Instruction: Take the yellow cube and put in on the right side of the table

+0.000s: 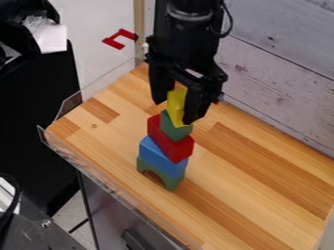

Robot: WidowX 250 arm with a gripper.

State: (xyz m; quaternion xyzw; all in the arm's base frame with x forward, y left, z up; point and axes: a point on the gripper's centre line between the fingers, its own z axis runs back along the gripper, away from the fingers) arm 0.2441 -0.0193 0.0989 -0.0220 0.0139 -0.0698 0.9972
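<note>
Gripper (174, 113), jaws partly apart and closed on the yellow block (176, 105), is atop the 4-block stack (170, 140).

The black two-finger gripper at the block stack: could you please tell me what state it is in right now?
Gripper: closed on the yellow block, at the top of the stack.

No readable text or numbers.

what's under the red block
A blue block, with a green arch below it. The part of the blue block's top that the red block covers can't be seen.
</note>
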